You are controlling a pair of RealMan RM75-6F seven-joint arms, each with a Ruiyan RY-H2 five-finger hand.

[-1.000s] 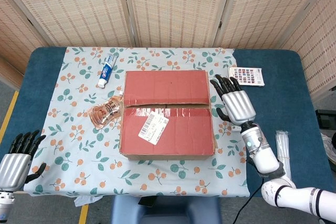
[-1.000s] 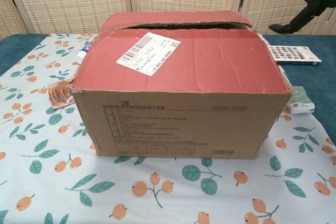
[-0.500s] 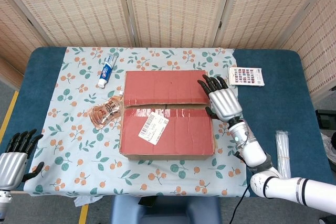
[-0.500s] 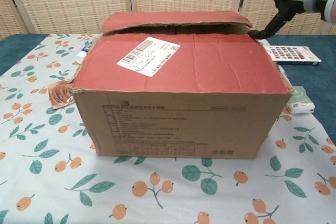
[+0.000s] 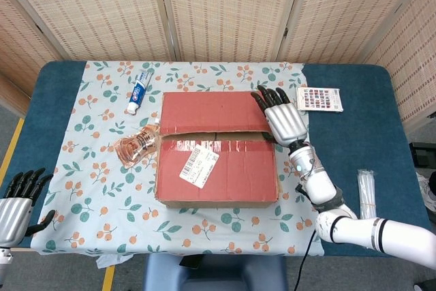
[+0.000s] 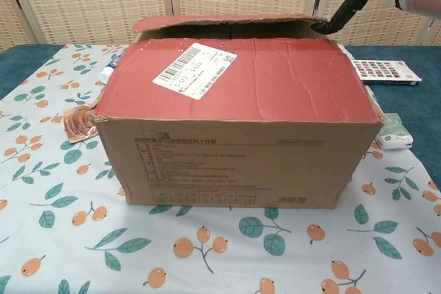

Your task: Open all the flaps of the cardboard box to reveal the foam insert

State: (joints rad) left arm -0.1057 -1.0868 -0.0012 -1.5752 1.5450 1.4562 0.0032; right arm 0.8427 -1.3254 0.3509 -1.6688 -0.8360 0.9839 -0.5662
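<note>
Over the last second the right hand had travelled from beside the box in over its far right corner, and the far flap had lifted a little at its seam edge. Its dark fingers lay spread over the red top of that flap, the thumb hooked down at the right end of the seam; whether it truly pinched the edge I could not tell. The large brown cardboard box with red top flaps sat mid-way on the floral cloth of the surface, its near flap with the white shipping label flat and shut.

To do this well, I judged the thumb should get under the raised edge, then swing the flap back toward the screen without dragging the box.

The chest view showed the gap beneath the far flap and the thumb at its corner; the head view alone showed the left hand, empty with fingers apart at the near left edge; both views showed a toothpaste tube and crumpled orange wrapper.
</note>
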